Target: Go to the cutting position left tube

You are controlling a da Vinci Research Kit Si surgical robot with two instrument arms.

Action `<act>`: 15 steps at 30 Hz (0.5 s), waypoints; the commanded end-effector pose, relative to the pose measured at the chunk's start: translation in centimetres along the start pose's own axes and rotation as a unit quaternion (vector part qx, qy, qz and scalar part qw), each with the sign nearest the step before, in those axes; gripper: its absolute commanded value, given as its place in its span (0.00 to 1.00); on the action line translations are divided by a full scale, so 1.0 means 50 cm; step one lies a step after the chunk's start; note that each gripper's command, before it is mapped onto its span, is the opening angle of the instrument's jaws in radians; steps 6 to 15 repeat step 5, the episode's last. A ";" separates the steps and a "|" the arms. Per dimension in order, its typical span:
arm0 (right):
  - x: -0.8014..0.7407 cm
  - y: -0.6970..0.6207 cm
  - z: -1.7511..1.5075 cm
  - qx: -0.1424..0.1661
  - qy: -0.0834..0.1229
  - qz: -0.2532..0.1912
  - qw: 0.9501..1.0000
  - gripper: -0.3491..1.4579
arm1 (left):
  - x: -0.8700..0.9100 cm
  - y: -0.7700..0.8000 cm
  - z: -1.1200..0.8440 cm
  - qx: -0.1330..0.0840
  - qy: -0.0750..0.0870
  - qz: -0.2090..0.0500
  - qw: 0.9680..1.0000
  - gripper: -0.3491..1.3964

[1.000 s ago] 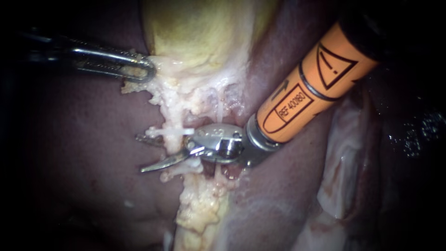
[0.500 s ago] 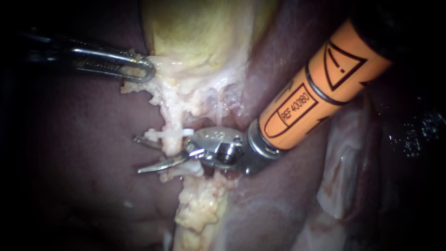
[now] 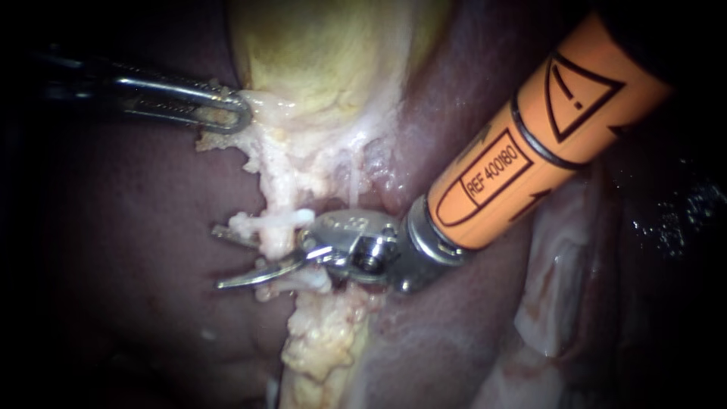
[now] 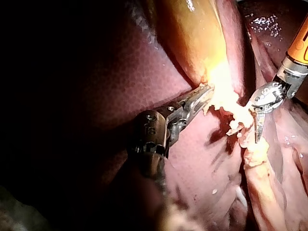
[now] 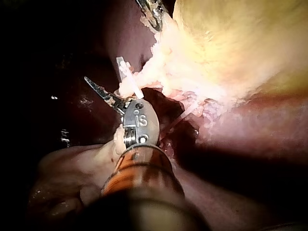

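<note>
Two instruments: both in view.
Left instrument [image 3: 238,115]: tool clenched on pale tissue [image 3: 261,151] at the gallbladder [image 3: 318,53] edge.
Right instrument [image 3: 219,257]: tool released, blades astride the left tube [image 3: 273,241], beside a white clip [image 3: 282,219].

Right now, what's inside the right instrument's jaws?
A pale tube runs between the right instrument's open jaws, just below a white clip. The upper jaw passes behind the tube, so its middle is hidden. Whether either jaw touches the tube cannot be seen.
</note>
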 end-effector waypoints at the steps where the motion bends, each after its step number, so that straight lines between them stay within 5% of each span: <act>1: -0.0002 0.0001 0.0000 0.000 0.000 0.000 1.000 0.86 | 0.0000 0.0000 0.0001 0.000 0.000 0.000 1.000 0.00; 15: -0.0003 0.0001 0.0001 0.000 0.000 0.000 1.000 0.87 | 0.0000 0.0000 0.0001 0.000 0.000 0.000 1.000 0.00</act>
